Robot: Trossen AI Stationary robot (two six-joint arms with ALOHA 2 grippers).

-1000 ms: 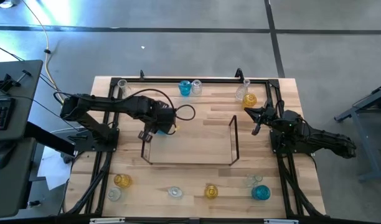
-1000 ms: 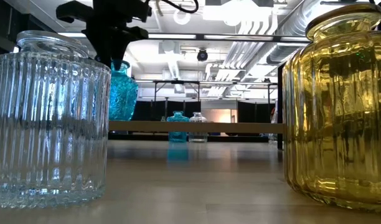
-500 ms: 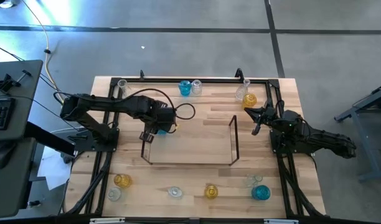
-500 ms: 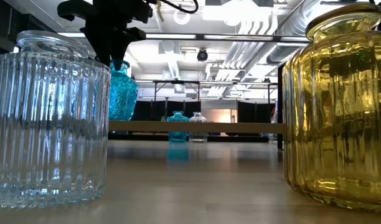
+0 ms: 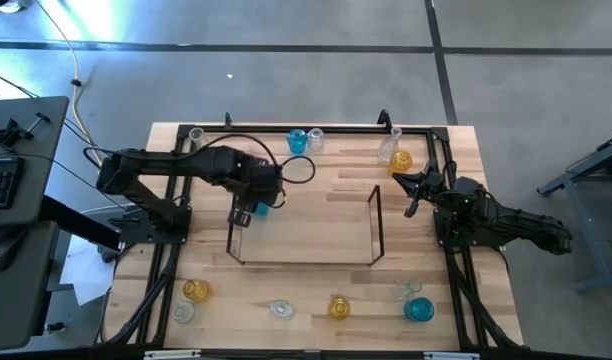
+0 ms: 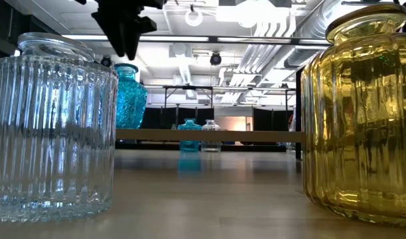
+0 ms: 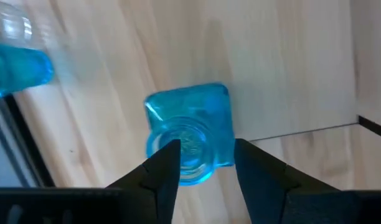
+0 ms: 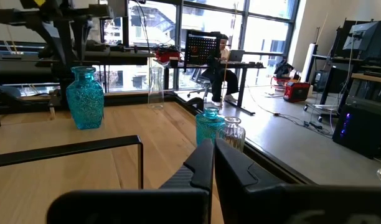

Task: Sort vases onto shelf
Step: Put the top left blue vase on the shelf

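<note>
The blue vase point(image 7: 189, 133), square-bodied, textured and translucent, stands upright on the shelf point(image 5: 306, 235) at its left end, directly below the left gripper point(image 7: 206, 163). The fingers point(image 7: 164, 168) stand apart above its mouth, holding nothing. Since a second ago the gripper has risen off the vase. The right gripper point(image 8: 213, 154), beside the shelf's right end, is closed and empty.

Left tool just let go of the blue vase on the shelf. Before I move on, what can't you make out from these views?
- Blue vase, low view: its left edge, hidden by the clear jar.
- Blue vase, high view: mostly covered by the left tool.
- Shelf, low view: its right end, behind the amber jar.
- Right tool: shut, empty, waiting.
</note>
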